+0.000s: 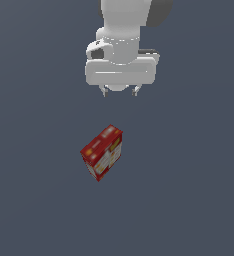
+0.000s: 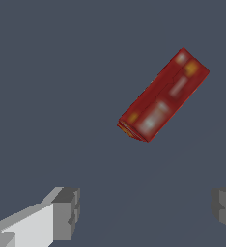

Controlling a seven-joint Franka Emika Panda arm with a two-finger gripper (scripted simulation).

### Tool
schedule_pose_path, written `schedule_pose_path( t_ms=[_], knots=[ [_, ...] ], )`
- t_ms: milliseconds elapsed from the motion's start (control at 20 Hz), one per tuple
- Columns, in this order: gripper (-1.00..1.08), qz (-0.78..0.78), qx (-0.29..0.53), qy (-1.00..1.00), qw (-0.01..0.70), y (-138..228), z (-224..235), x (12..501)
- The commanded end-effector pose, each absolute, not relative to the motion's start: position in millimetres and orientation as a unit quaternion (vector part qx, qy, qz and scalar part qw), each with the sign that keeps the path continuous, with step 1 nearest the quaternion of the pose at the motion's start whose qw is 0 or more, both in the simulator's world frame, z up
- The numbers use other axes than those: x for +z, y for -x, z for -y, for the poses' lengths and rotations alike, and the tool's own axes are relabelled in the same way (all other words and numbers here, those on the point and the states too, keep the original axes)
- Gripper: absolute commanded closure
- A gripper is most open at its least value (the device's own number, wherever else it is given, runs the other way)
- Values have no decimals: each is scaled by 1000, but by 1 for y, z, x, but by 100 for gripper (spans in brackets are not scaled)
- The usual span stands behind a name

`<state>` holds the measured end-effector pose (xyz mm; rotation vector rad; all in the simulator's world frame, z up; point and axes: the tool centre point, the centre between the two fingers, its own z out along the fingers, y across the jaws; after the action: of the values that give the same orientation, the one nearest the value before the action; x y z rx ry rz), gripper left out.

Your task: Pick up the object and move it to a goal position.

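Red box (image 1: 102,152) alone on grey floor (image 1: 34,200), print blurred; fingers (image 2: 64,212) apart, tips in view.

Glossy white rounded arm (image 1: 120,30), boxy white gripper (image 1: 120,92), grey fingertips (image 2: 66,212).

My exterior view looks steeply down, facing my arm, onto the floor (image 1: 34,200) from far off. My wrist view looks down past my gripper (image 2: 144,212), closer. Both share the box (image 1: 102,152) (image 2: 162,96).

Red box (image 1: 102,152), white-and-orange panels
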<state>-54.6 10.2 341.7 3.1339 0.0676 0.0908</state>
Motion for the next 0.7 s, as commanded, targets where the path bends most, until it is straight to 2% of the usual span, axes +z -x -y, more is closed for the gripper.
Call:
schedule_pose_path(
  t_ms=[0, 650],
  knots=[
    [-92, -21, 29, -999, 3, 54, -10, 341],
    [-92, 63, 22, -998, -2, 27, 4, 323]
  ],
)
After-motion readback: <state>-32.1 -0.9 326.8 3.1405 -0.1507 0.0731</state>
